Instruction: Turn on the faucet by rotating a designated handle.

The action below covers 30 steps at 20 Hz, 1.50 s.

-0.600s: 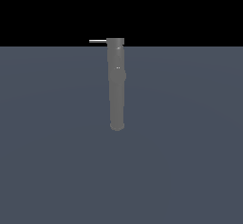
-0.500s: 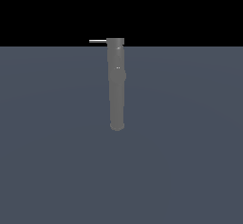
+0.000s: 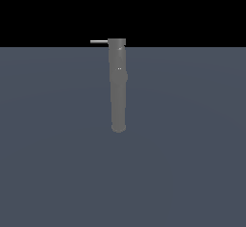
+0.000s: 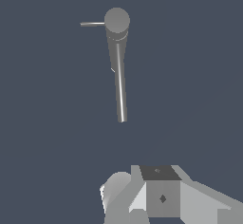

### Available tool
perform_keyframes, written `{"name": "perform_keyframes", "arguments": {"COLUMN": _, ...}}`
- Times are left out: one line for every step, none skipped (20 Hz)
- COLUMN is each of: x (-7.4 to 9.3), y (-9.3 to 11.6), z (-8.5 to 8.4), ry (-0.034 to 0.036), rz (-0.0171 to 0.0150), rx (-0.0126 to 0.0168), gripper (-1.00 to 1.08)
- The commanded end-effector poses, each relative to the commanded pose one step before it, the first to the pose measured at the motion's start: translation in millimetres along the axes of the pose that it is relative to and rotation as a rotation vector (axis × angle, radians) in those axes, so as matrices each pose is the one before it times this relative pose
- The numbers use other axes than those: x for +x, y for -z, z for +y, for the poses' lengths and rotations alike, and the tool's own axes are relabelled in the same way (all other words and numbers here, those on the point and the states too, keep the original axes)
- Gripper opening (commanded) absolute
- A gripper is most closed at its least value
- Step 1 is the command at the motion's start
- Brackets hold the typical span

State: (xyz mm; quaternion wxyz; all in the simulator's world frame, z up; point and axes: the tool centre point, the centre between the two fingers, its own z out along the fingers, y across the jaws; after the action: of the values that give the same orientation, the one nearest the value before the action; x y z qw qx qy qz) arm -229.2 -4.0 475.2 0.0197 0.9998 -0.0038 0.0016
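The faucet [image 3: 118, 84] is a long dark grey cylinder standing on the grey floor in the middle of the exterior view, with a slightly wider cap at its far end. The handle [image 3: 98, 42] is a thin light grey rod sticking out of the cap toward the exterior view's left. The wrist view shows the faucet [image 4: 118, 71] from the cap end, with the handle [image 4: 92, 23] beside the cap. My gripper's fingers show in neither view, and nothing touches the faucet or the handle.
A light grey boxy part of my arm [image 4: 161, 197] sits at the edge of the wrist view, well apart from the faucet. A flat grey floor [image 3: 192, 149] lies all around the faucet.
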Motion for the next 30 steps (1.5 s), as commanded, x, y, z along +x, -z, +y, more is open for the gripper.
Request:
{"name": "perform_keyframes", "arguments": {"x": 10.62, "y": -8.52, "z": -3.18, "ry": 0.00294, "rz": -0.00067, "rx": 0.00196, "gripper": -1.0}}
{"name": "perform_keyframes", "arguments": {"x": 5.13, "y": -3.94, "z": -1.5, "ry": 0.0014, "rz": -0.00004, "rx": 0.00095, "gripper": -1.0}}
{"name": "perform_keyframes", "arguments": {"x": 5.48, "y": -4.21, "z": -1.6, "ry": 0.00151, "rz": -0.00005, "rx": 0.00102, "gripper": -1.0}}
{"name": "perform_keyframes", "arguments": {"x": 5.82, "y": -4.46, "z": -1.7, "ry": 0.00162, "rz": -0.00005, "rx": 0.00109, "gripper": -1.0}}
{"name": "perform_keyframes", "arguments": {"x": 6.15, "y": -4.7, "z": -1.79, "ry": 0.00162, "rz": -0.00005, "rx": 0.00108, "gripper": -1.0}}
{"name": "perform_keyframes", "arguments": {"x": 6.47, "y": -4.93, "z": -1.89, "ry": 0.00182, "rz": -0.00005, "rx": 0.00121, "gripper": -1.0}}
{"name": "perform_keyframes", "arguments": {"x": 6.78, "y": -5.15, "z": -1.97, "ry": 0.00182, "rz": -0.00005, "rx": 0.0012, "gripper": -1.0}}
{"name": "perform_keyframes", "arguments": {"x": 7.08, "y": -5.37, "z": -2.05, "ry": 0.00191, "rz": -0.00006, "rx": 0.00126, "gripper": -1.0}}
{"name": "perform_keyframes", "arguments": {"x": 7.38, "y": -5.58, "z": -2.14, "ry": 0.00208, "rz": -0.00006, "rx": 0.00136, "gripper": -1.0}}
{"name": "perform_keyframes", "arguments": {"x": 7.63, "y": -5.75, "z": -2.2, "ry": 0.00209, "rz": -0.00006, "rx": 0.00136, "gripper": -1.0}}
{"name": "perform_keyframes", "arguments": {"x": 7.59, "y": -5.7, "z": -2.19, "ry": 0.00209, "rz": -0.00006, "rx": 0.00135, "gripper": -1.0}}
{"name": "perform_keyframes", "arguments": {"x": 7.51, "y": -5.62, "z": -2.16, "ry": 0.00209, "rz": -0.00006, "rx": 0.00135, "gripper": -1.0}}
{"name": "perform_keyframes", "arguments": {"x": 7.44, "y": -5.55, "z": -2.13, "ry": 0.00201, "rz": -0.00005, "rx": 0.00129, "gripper": -1.0}}
{"name": "perform_keyframes", "arguments": {"x": 7.37, "y": -5.49, "z": -2.11, "ry": 0.00202, "rz": -0.00005, "rx": 0.00129, "gripper": -1.0}}
{"name": "perform_keyframes", "arguments": {"x": 7.32, "y": -5.42, "z": -2.09, "ry": 0.00202, "rz": -0.00005, "rx": 0.00128, "gripper": -1.0}}
{"name": "perform_keyframes", "arguments": {"x": 7.27, "y": -5.37, "z": -2.07, "ry": 0.00202, "rz": -0.00005, "rx": 0.00128, "gripper": -1.0}}
{"name": "perform_keyframes", "arguments": {"x": 7.23, "y": -5.32, "z": -2.06, "ry": 0.00203, "rz": -0.00005, "rx": 0.00127, "gripper": -1.0}}
{"name": "perform_keyframes", "arguments": {"x": 7.19, "y": -5.27, "z": -2.03, "ry": 0.00194, "rz": -0.00005, "rx": 0.00121, "gripper": -1.0}}
{"name": "perform_keyframes", "arguments": {"x": 7.16, "y": -5.22, "z": -2.04, "ry": 0.00203, "rz": -0.00005, "rx": 0.00126, "gripper": -1.0}}
{"name": "perform_keyframes", "arguments": {"x": 7.14, "y": -5.18, "z": -2.01, "ry": 0.00195, "rz": -0.00005, "rx": 0.0012, "gripper": -1.0}}
{"name": "perform_keyframes", "arguments": {"x": 7.12, "y": -5.14, "z": -2.0, "ry": 0.00195, "rz": -0.00005, "rx": 0.00119, "gripper": -1.0}}
{"name": "perform_keyframes", "arguments": {"x": 7.1, "y": -5.1, "z": -1.99, "ry": 0.00196, "rz": -0.00005, "rx": 0.00118, "gripper": -1.0}}
{"name": "perform_keyframes", "arguments": {"x": 7.09, "y": -5.05, "z": -1.98, "ry": 0.00197, "rz": -0.00004, "rx": 0.00117, "gripper": -1.0}}
{"name": "perform_keyframes", "arguments": {"x": 7.08, "y": -5.01, "z": -1.95, "ry": 0.00188, "rz": -0.00004, "rx": 0.0011, "gripper": -1.0}}
{"name": "perform_keyframes", "arguments": {"x": 6.94, "y": -4.86, "z": -1.94, "ry": 0.00198, "rz": -0.00004, "rx": 0.00115, "gripper": -1.0}}
{"name": "perform_keyframes", "arguments": {"x": 6.58, "y": -4.59, "z": -1.81, "ry": 0.0018, "rz": -0.00004, "rx": 0.00103, "gripper": -1.0}}
{"name": "perform_keyframes", "arguments": {"x": 6.22, "y": -4.32, "z": -1.7, "ry": 0.0017, "rz": -0.00004, "rx": 0.00096, "gripper": -1.0}}
{"name": "perform_keyframes", "arguments": {"x": 5.87, "y": -4.05, "z": -1.6, "ry": 0.0016, "rz": -0.00003, "rx": 0.00089, "gripper": -1.0}}
{"name": "perform_keyframes", "arguments": {"x": 5.53, "y": -3.76, "z": -1.51, "ry": 0.00155, "rz": -0.00003, "rx": 0.00083, "gripper": -1.0}}
{"name": "perform_keyframes", "arguments": {"x": 5.19, "y": -3.47, "z": -1.38, "ry": 0.00137, "rz": -0.00003, "rx": 0.00071, "gripper": -1.0}}
